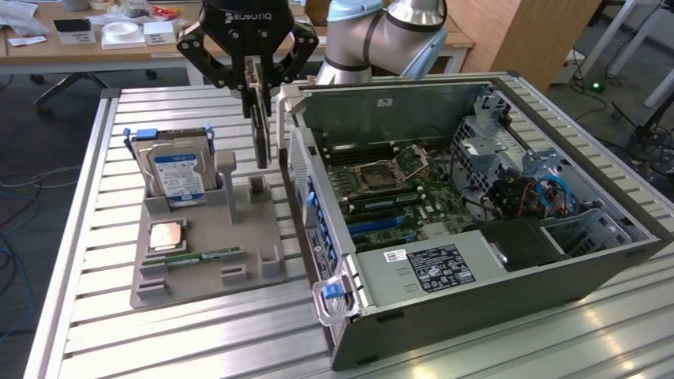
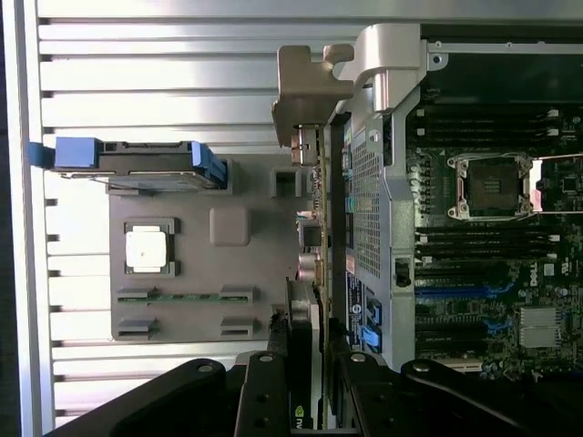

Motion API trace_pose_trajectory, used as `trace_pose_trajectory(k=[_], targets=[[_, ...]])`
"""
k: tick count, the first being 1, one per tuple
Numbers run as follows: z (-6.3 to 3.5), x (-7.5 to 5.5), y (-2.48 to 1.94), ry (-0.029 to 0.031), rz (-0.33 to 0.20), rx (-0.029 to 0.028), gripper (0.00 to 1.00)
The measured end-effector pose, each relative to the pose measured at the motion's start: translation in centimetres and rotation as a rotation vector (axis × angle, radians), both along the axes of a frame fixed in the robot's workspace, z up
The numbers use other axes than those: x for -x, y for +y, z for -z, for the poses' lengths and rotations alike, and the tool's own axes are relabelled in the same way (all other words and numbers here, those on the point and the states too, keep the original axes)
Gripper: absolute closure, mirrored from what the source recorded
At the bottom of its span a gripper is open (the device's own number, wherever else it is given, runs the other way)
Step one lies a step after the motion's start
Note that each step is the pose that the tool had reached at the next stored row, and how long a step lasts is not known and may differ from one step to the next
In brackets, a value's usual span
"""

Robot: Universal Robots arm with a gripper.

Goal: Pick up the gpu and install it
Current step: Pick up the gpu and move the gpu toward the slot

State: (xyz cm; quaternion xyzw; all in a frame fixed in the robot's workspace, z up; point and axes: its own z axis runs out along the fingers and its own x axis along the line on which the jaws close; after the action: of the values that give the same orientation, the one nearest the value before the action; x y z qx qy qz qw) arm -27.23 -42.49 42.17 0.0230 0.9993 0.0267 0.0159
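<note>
Claw (image 1: 255, 79) is clamped on the gpu (image 1: 259, 130), which hangs on edge above the bench (image 1: 95, 260) between the tray (image 1: 211, 230) and PC case (image 1: 443, 324). Looks light and stiff but fragile, so pinching its flat faces seems right.

Slatted metal table (image 1: 84, 316), grey parts tray (image 1: 207, 230), open computer case (image 1: 474, 320)

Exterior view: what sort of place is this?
Probably a robotics lab in an office-like room: a robot arm over a slatted metal table, an open computer case, desks behind.
</note>
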Motion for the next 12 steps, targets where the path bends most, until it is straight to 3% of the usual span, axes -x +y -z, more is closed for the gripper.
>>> trace_pose_trajectory(k=[12], targets=[[-0.01, -0.57, 0.05, 0.0000, 0.000, 0.0000, 0.73]])
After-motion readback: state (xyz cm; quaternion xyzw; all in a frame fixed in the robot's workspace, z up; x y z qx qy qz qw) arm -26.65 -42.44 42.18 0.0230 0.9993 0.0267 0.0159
